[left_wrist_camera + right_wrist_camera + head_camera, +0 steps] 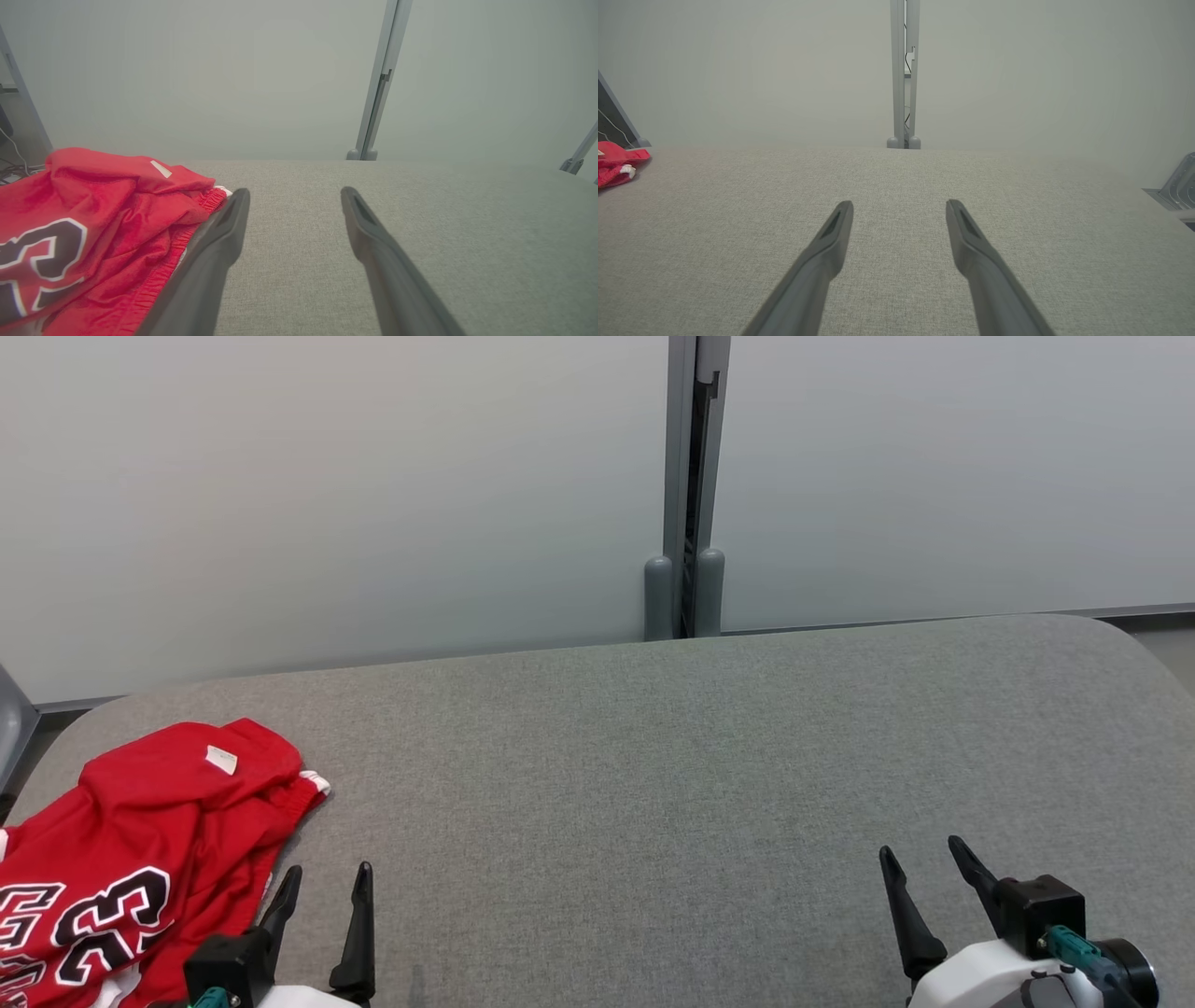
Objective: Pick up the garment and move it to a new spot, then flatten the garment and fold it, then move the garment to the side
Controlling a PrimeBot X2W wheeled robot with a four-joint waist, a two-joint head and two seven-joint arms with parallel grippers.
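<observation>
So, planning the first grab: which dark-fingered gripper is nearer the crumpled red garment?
The left gripper, open right beside the crumpled red garment; the right gripper, also open, sits far across the grey fabric surface.

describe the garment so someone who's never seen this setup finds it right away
Start with the wide grey cloth-covered table in front of the pale wall panels. At its left end, close beside the open left pincer, lies a crumpled red jersey. Its bright red cloth, black numerals edged in white and small white tag set it apart from the plain grey around it.
</observation>
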